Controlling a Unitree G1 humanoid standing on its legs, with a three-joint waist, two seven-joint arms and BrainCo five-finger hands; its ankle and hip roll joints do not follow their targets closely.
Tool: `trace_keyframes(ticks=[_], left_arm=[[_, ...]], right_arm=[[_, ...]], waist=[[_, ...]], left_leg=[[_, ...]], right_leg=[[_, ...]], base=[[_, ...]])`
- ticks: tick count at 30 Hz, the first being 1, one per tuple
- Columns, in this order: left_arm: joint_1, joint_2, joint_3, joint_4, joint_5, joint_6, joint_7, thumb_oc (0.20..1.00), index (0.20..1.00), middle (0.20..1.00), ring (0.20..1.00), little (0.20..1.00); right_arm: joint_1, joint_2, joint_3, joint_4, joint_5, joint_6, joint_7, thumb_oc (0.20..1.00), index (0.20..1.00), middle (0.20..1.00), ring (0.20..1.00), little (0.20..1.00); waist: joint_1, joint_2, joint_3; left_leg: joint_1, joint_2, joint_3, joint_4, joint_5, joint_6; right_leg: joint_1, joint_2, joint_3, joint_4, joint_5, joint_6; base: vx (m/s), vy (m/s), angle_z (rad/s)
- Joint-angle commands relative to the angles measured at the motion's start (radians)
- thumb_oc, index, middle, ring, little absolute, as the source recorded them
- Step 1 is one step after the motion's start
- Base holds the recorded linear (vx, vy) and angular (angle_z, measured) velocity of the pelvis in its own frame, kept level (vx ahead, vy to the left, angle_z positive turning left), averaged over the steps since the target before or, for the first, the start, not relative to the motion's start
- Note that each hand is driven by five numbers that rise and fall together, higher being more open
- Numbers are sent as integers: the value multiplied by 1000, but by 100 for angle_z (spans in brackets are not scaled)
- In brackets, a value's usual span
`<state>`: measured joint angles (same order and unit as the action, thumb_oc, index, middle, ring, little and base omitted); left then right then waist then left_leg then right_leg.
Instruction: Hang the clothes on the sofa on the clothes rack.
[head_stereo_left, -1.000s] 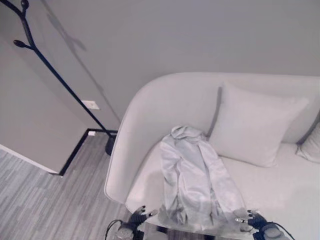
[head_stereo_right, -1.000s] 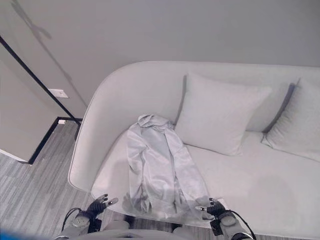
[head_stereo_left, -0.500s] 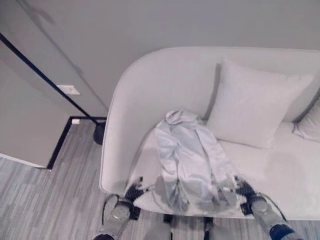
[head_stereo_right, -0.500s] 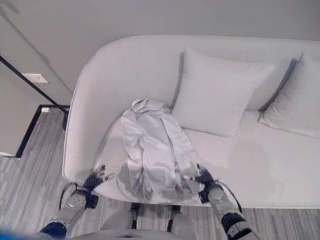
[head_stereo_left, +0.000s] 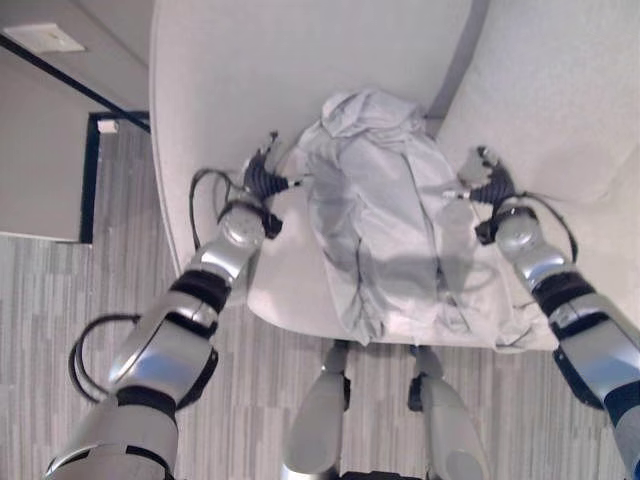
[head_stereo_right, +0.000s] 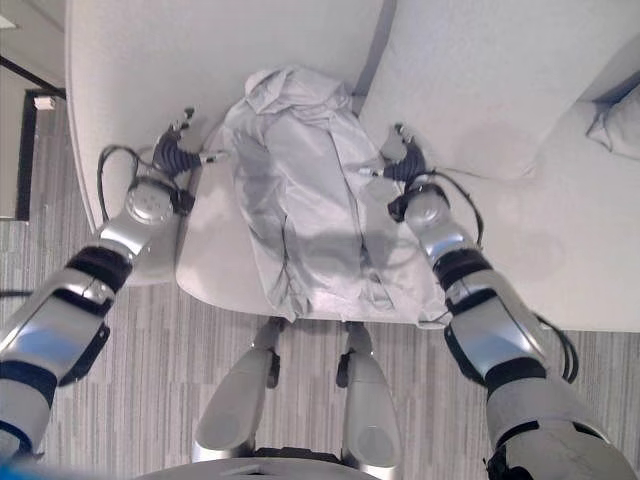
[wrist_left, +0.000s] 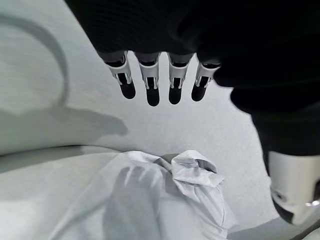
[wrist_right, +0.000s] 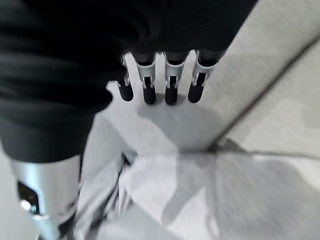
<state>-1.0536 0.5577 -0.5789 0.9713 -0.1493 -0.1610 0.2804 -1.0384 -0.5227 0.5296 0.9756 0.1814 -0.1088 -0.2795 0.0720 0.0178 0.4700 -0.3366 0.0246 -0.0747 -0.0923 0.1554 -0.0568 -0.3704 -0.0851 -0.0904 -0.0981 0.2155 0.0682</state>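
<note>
On the pale grey fabric sofa (head_stereo_left: 220, 70) I see the crumpled silvery-white garment (head_stereo_left: 385, 220) lying on the seat beside a light cushion (head_stereo_right: 480, 70). My left hand (head_stereo_left: 262, 178) and right hand (head_stereo_left: 490, 185) hover at either side of it, fingers straight and released, grasping nothing.

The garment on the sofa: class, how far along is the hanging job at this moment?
Done: nothing is hung; the garment lies spread on the sofa seat. In hand: the left hand and right hand hover on either side of it, fingers straight, gripping nothing. Left: grasp it, lift it and carry it to the clothes rack beside the sofa.
</note>
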Motion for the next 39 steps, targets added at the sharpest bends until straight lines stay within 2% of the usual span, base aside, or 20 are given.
trace_keyframes(ticks=[1, 9, 20, 32, 39], left_arm=[[-54, 7, 3, 107, -14, 1, 29, 1000, 1000, 1000, 1000, 1000], [-208, 1, -65, 260, -26, 25, 11, 1000, 1000, 1000, 1000, 1000], [-271, 6, -96, 302, -43, 32, 12, 1000, 1000, 1000, 1000, 1000], [-300, 2, -112, 303, -42, 35, 25, 1000, 1000, 1000, 1000, 1000], [-319, 10, -116, 289, -25, 36, 42, 1000, 1000, 1000, 1000, 1000]], right_arm=[[-44, -22, 41, 48, 60, -22, -22, 1000, 1000, 1000, 1000, 1000], [-185, -43, 84, 151, 97, -5, -35, 1000, 1000, 1000, 1000, 1000], [-272, -45, 154, 183, 116, -3, -37, 1000, 1000, 1000, 1000, 1000], [-294, 61, 264, 163, 3, 10, -41, 1000, 1000, 1000, 1000, 1000], [-258, 136, 290, 149, -68, 16, -39, 1000, 1000, 1000, 1000, 1000]], waist=[[1, -22, -60], [-25, -17, -18], [-34, -27, 23], [-27, -59, 50], [-24, -65, 50]], left_leg=[[-39, -7, -68, 5, -21, -21], [-119, -29, -69, 5, 3, -25], [-198, -34, -73, 5, 22, -25], [-255, -24, -87, 5, 35, -26], [-259, -23, -92, 5, 32, -23]], right_leg=[[-46, -93, 30, 11, 11, 132], [-129, -90, 43, 11, 35, 140], [-216, -82, 52, 11, 52, 144], [-269, -64, 52, 11, 52, 137], [-271, -62, 55, 11, 48, 134]], base=[[-73, -1, 2], [-59, 12, 4], [-17, 4, -1], [-1, -1, 0], [2, 2, 0]])
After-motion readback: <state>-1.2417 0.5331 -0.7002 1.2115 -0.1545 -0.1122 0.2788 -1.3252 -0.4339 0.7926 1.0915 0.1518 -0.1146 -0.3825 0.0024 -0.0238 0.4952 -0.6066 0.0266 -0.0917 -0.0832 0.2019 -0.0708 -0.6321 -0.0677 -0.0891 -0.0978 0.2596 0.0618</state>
